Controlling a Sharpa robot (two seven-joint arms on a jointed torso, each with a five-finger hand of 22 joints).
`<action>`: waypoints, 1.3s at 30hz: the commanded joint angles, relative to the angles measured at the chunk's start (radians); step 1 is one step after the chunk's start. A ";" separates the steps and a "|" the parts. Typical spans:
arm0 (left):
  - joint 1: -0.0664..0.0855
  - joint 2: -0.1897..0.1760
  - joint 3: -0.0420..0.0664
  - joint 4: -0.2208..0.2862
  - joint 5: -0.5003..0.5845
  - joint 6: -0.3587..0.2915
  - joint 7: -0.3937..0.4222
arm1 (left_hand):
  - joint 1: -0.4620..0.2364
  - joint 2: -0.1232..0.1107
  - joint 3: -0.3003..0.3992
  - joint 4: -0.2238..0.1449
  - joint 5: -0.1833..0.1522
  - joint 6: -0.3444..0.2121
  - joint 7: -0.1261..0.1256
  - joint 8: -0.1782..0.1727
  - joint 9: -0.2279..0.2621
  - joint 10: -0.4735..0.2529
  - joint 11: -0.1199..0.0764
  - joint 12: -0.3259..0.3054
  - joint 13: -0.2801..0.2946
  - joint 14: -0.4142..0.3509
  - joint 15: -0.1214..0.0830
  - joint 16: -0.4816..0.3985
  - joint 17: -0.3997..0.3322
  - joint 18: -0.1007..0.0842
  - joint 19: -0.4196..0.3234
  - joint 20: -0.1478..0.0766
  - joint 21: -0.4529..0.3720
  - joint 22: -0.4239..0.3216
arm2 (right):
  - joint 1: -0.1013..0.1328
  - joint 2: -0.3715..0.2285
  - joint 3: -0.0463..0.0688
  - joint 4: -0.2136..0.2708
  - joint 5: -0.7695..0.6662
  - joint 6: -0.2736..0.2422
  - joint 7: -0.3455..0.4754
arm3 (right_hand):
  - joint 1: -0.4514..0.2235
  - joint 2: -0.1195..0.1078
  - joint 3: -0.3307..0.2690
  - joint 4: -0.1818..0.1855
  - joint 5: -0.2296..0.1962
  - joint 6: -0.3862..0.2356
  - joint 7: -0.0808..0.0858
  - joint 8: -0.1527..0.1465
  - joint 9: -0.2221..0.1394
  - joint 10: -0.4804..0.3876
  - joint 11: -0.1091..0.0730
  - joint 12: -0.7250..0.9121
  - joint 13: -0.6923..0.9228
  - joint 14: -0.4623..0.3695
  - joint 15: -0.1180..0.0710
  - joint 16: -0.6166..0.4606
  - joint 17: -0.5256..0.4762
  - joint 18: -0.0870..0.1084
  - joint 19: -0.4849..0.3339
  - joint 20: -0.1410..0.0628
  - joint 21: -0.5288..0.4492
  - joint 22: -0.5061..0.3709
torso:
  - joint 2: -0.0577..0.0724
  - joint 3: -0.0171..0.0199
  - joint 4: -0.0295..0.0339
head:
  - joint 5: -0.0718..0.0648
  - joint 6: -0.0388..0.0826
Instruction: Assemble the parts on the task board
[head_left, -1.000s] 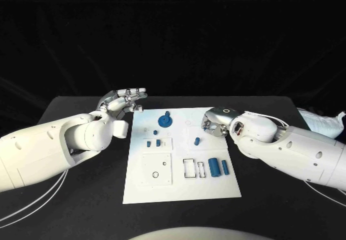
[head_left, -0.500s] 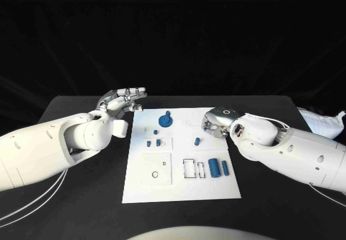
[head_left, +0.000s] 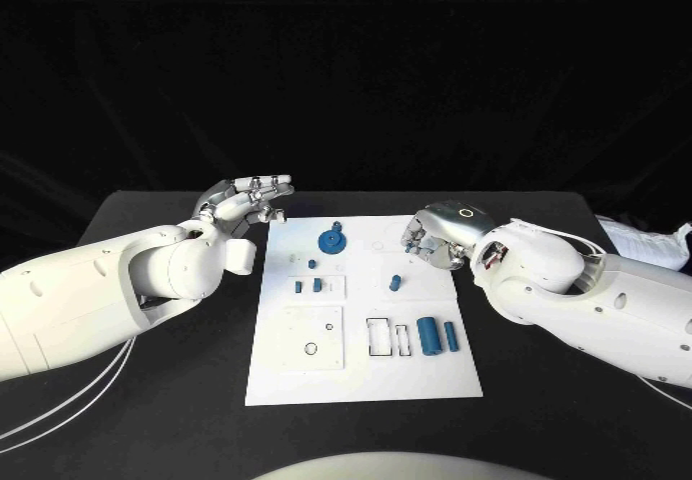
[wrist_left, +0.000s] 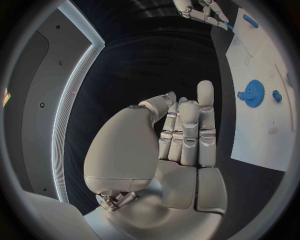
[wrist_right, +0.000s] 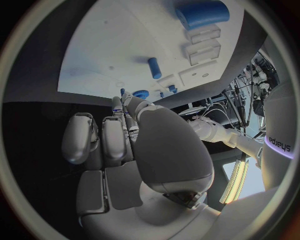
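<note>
task board (head_left: 361, 380) centre, bare margins | left hand (head_left: 248, 198) upper-left edge, fingers extended, empty | right hand (head_left: 430, 243) right edge, fingers curled, holding small blue part | gear (head_left: 330, 241) between

A white task board (head_left: 433, 375) lies flat mid-bench. A blue gear (head_left: 332, 241) sits near its far edge, a blue cylinder (head_left: 427, 333) toward its right edge.

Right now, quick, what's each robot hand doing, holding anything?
Left robot hand: open, fingers extended, holding nothing, off the task board's left edge.
Right robot hand: fingers curled in, a small blue part held at the tips.
</note>
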 joint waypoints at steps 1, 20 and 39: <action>0.000 0.003 0.000 0.000 0.000 0.021 0.001 | 0.007 0.003 -0.001 -0.006 -0.002 -0.007 0.000 0.005 -0.001 -0.007 0.000 0.005 0.000 -0.009 0.000 -0.006 -0.001 0.011 -0.003 -0.001 -0.005 -0.001 | -0.009 0.001 0.001 0.047 0.028 -0.021 -0.005 | -0.011 -0.002 0.006 -0.001 0.002 0.004 0.006 -0.002 0.002 0.032 -0.025 -0.004 0.000 0.041 -0.005 0.004 0.000 0.007 0.008 -0.001 0.006 0.001 | 0.000 0.0003 0.0023 | 0.004 0.000; -0.001 0.025 0.000 -0.006 -0.001 0.034 0.000 | 0.007 0.003 -0.002 -0.007 -0.002 -0.009 0.001 0.004 -0.001 -0.009 0.001 0.005 0.000 -0.011 0.000 -0.007 -0.003 0.010 -0.003 -0.001 -0.006 -0.002 | -0.117 0.144 -0.034 0.091 0.032 0.028 0.041 | -0.016 -0.003 0.021 -0.015 0.004 0.002 0.012 -0.007 0.004 0.034 -0.022 -0.011 -0.004 0.039 -0.003 0.003 -0.003 0.008 0.006 0.000 0.004 -0.003 | 0.000 -0.0036 0.0048 | 0.058 -0.019; -0.001 0.033 -0.001 -0.008 -0.005 0.043 -0.002 | 0.007 0.003 -0.003 -0.007 -0.002 -0.010 0.001 0.004 -0.001 -0.010 0.002 0.006 0.000 -0.012 0.001 -0.007 -0.005 0.010 -0.004 -0.001 -0.006 -0.002 | -0.147 0.211 -0.051 0.019 0.008 0.054 0.043 | -0.018 -0.003 0.024 -0.018 0.004 0.001 0.013 -0.009 0.004 0.033 -0.021 -0.013 -0.005 0.039 -0.003 0.002 -0.005 0.009 0.005 0.000 0.003 -0.005 | 0.000 -0.0015 0.0023 | 0.081 -0.038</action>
